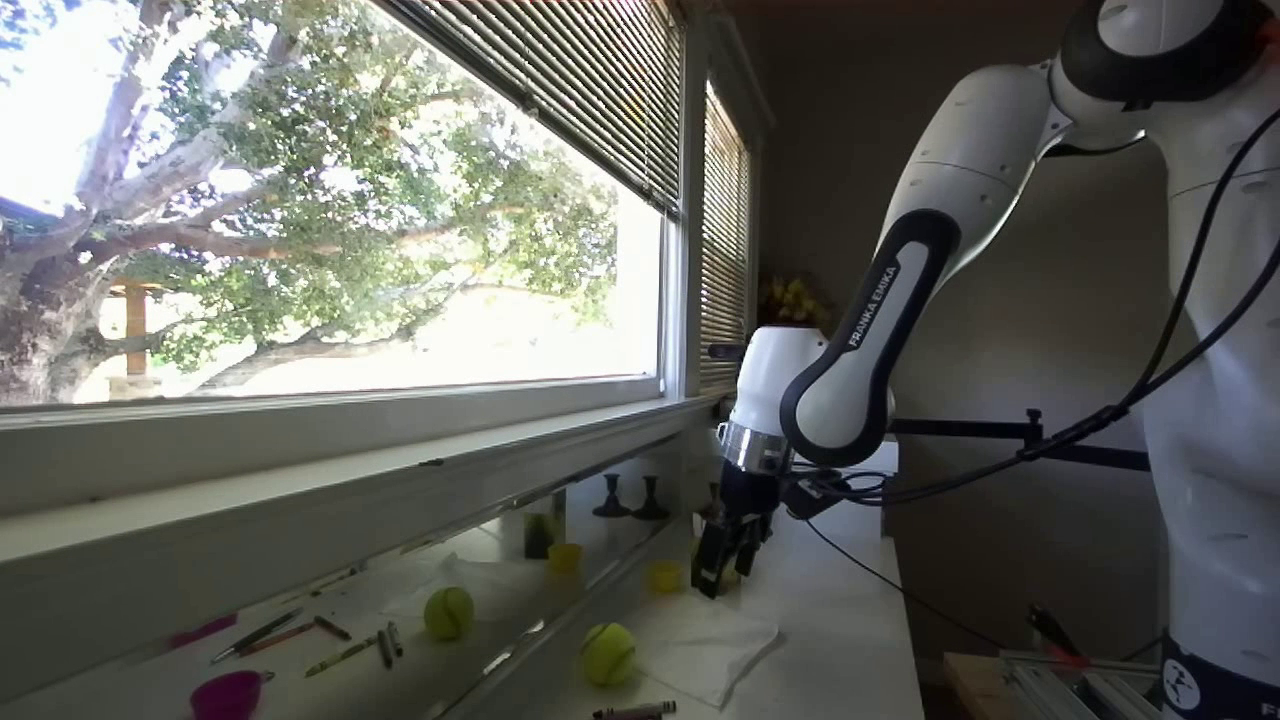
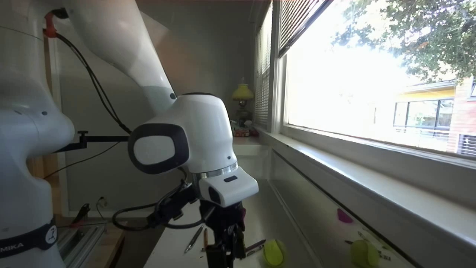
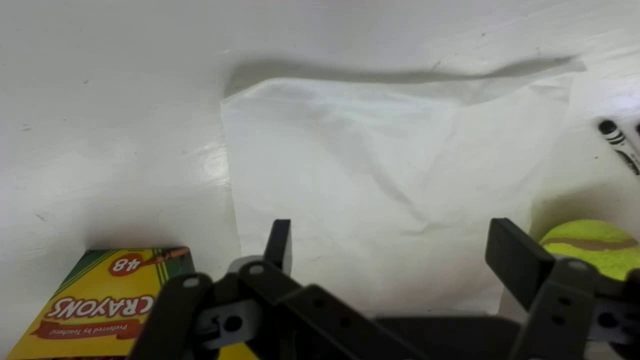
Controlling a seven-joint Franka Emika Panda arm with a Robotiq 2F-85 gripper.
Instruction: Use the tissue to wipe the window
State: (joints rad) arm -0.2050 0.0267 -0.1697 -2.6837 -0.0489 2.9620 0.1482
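The tissue (image 3: 360, 165) is a thin white sheet lying nearly flat on the white table, creased, with its far edge slightly raised in the wrist view. It also shows in an exterior view (image 1: 705, 645). My gripper (image 3: 389, 235) is open, with nothing between its fingers. It points down over the near part of the tissue, and the fingers look a little above it. The gripper shows in both exterior views (image 1: 728, 578) (image 2: 225, 255). The window (image 1: 420, 230) is the large clear pane with blinds on top, above the sill and table. It also shows in an exterior view (image 2: 353, 96).
A tennis ball (image 3: 595, 247) sits beside the tissue and a crayon box (image 3: 105, 300) stands on the opposite side. A yellow cup (image 1: 664, 577), markers (image 3: 620, 145) and pens (image 2: 194, 239) are on the table. The window sill (image 1: 400, 460) juts out above a reflective panel.
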